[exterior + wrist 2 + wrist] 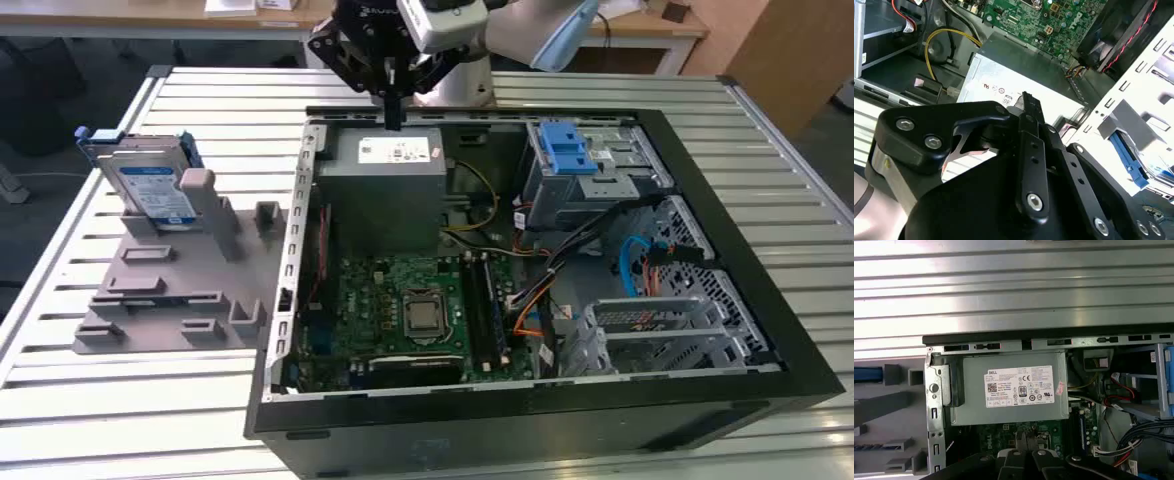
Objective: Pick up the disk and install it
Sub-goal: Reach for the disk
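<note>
Disk (pixel 150 185) stood on edge in a grey holder (pixel 174 290) on the table (pixel 134 400), at the exterior view's left of the open case (pixel 534 425) and well apart from the tool (pixel 394 115). Tool hung over the case's rear edge, above the grey box (pixel 387 165) with a white sticker; its fingers were clenched together and grasped nothing, as seen in both wrist views (pixel 1029 102) (pixel 1024 440). Blue latch (pixel 567 150) sat on the drive cage toward the exterior view's right.
</note>
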{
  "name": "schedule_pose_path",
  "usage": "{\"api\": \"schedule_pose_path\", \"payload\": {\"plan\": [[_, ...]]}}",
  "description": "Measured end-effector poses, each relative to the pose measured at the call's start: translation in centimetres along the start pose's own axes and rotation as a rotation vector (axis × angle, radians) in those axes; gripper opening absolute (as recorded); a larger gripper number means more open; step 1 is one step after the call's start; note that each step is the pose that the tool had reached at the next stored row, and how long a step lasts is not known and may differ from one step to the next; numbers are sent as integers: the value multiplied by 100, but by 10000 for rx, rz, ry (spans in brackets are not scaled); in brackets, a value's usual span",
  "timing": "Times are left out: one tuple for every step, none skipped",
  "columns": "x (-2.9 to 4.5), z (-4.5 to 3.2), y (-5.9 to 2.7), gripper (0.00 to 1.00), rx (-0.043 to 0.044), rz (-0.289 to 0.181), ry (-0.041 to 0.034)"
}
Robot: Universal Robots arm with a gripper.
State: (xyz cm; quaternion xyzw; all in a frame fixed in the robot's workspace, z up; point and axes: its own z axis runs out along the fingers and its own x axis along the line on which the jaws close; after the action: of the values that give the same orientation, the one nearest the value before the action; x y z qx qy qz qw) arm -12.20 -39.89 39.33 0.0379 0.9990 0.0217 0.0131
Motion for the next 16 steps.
{"api": "schedule_pose_path", "payload": {"plan": [[0,0,0,11,0,0,0],[0,0,0,11,0,0,0],[0,0,0,11,0,0,0],[0,0,0,11,0,0,0],[0,0,0,11,1,0,0],[2,0,0,11,0,0,0],[5,-1,0,11,1,1,0],[7,0,0,11,1,1,0],[11,0,-1,11,0,1,0],[18,0,-2,11,0,1,0],[25,0,-2,11,-1,0,-1],[34,-1,-3,11,1,0,0],[44,-2,-3,11,1,0,0],[53,-2,-4,11,1,0,0],[62,-2,-5,11,0,0,0],[71,-2,-5,11,0,0,0]]}}
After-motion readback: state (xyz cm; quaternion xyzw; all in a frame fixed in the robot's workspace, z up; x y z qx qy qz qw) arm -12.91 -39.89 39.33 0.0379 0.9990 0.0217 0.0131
